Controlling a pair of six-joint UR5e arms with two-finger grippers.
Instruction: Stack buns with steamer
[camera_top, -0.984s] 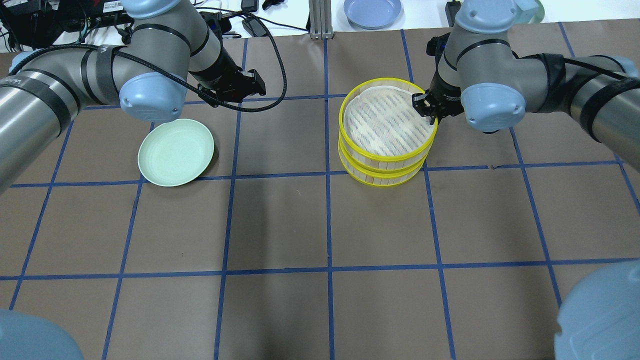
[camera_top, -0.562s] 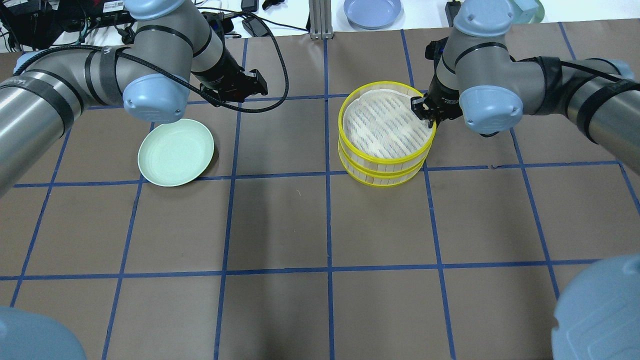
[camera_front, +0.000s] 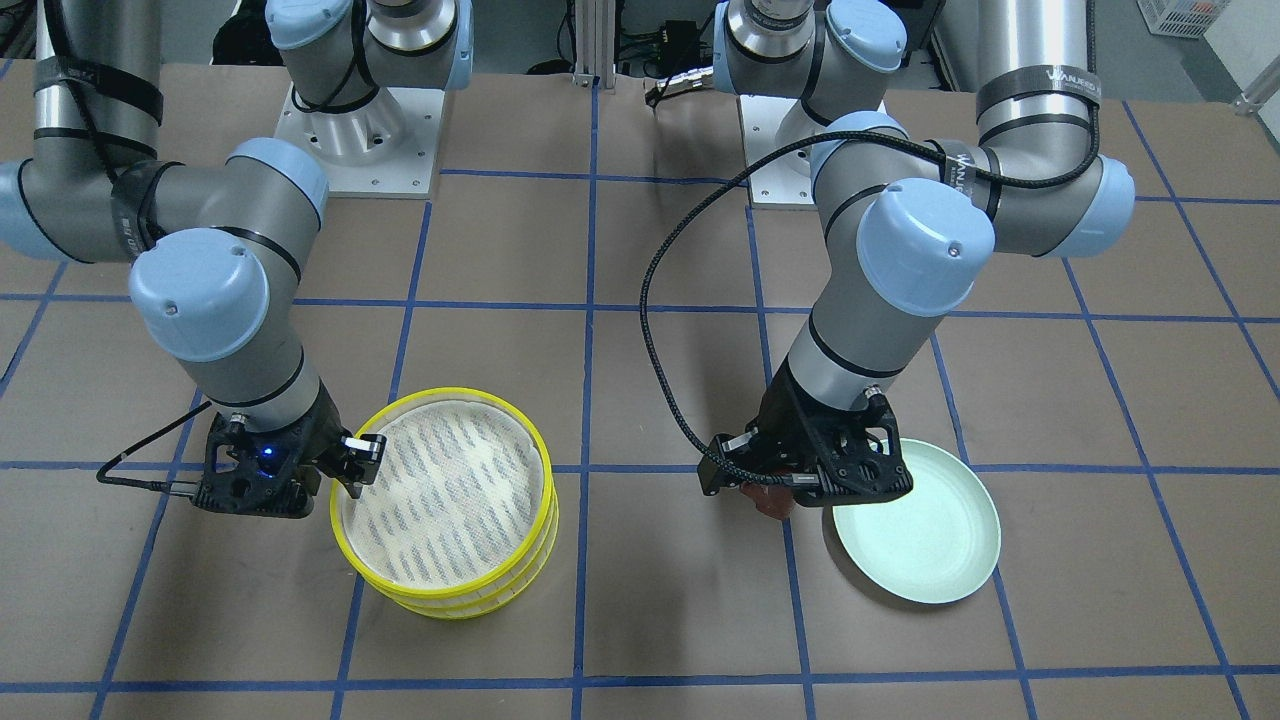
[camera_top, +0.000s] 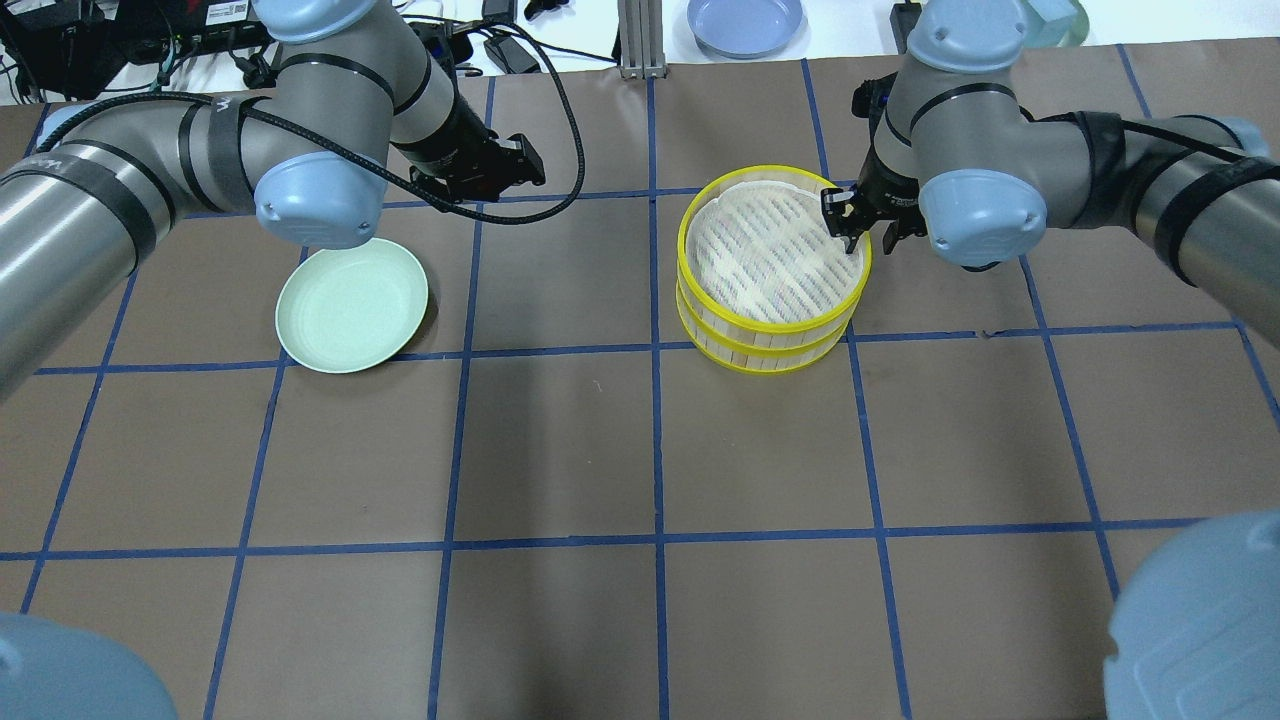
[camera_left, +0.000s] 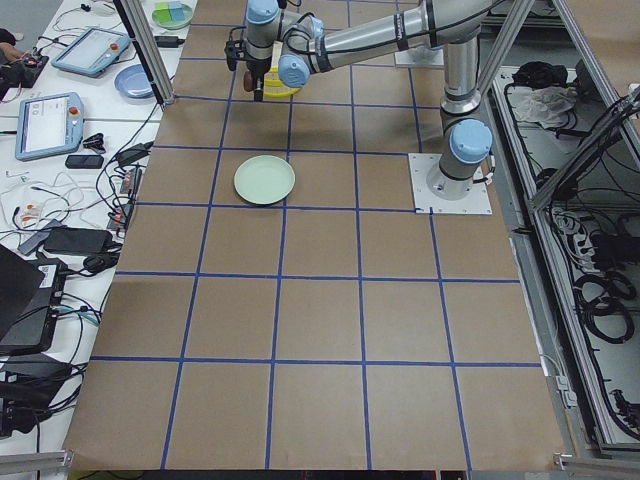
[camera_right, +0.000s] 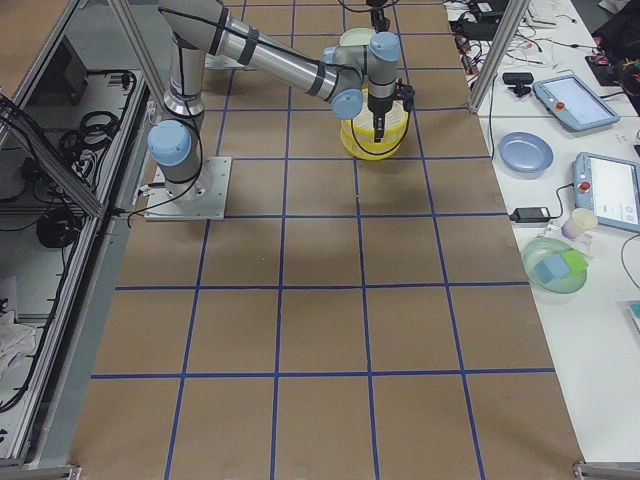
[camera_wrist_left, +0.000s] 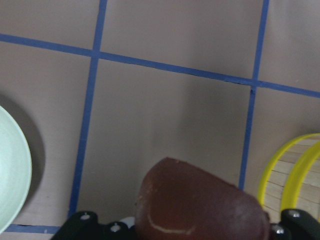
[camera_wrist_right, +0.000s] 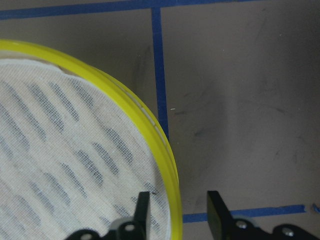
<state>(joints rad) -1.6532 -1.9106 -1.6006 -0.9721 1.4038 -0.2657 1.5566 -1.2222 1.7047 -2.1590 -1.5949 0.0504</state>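
Observation:
The steamer (camera_top: 770, 323) is two stacked yellow-rimmed tiers with a white cloth liner on top; it also shows in the front view (camera_front: 547, 497). My right gripper (camera_top: 858, 232) is open, its fingers on either side of the top tier's rim (camera_wrist_right: 170, 165), one inside and one outside. My left gripper (camera_top: 525, 165) is shut on the dark reddish-brown bun (camera_wrist_left: 200, 205) and holds it above the table between the green plate and the steamer; the bun also shows in the front view (camera_front: 765, 497). The cream-white bun is out of view.
An empty pale green plate (camera_top: 352, 305) lies on the brown mat left of the steamer. A blue plate (camera_top: 745, 22) and cables sit beyond the mat's far edge. The left arm's black cable (camera_top: 560, 130) loops by the left gripper.
The top steamer tier has come down and now sits squarely on the lower one, with my right gripper's fingers apart around its rim. My left gripper has moved a little right with the brown bun.

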